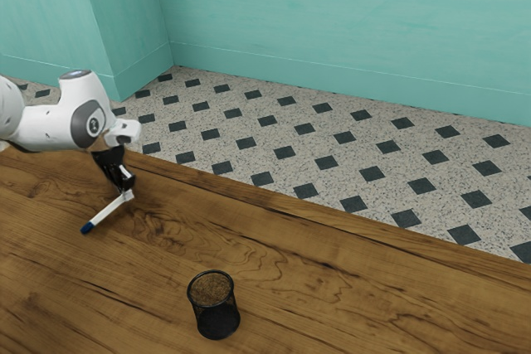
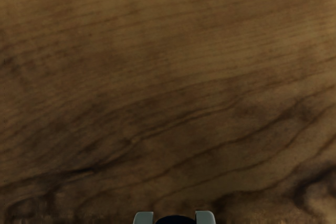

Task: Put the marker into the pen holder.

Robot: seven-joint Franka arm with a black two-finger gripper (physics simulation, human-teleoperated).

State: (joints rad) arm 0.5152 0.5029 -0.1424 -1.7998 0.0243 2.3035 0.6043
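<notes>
One marker [image 1: 106, 212], left of frame, looks gripped by our gripper [image 1: 127, 195], though contact is hard to see. Its blue end slants lower left; the holder [image 1: 217, 319] sits lower centre, so we'd carry across, then upright it.

Pen holder [image 1: 218, 321] on table [image 1: 332, 296]

Table [image 1: 282, 263]: wood, smooth, low sheen, wavy dark grain.
Pen holder [image 1: 218, 322]: fine black mesh, metal-looking.
Marker [image 1: 105, 210]: smooth, plastic-looking.
Gripper [image 1: 128, 195]: dark body; 2 smooth, pale fingertips [image 2: 143, 217].
Arm [image 1: 51, 127]: hard white shell, smooth, softly glossy.
Floor [image 1: 241, 148]: speckled, stone-like, matt.
Wall [image 1: 332, 6]: matt, painted-looking, faintly streaked.
</notes>
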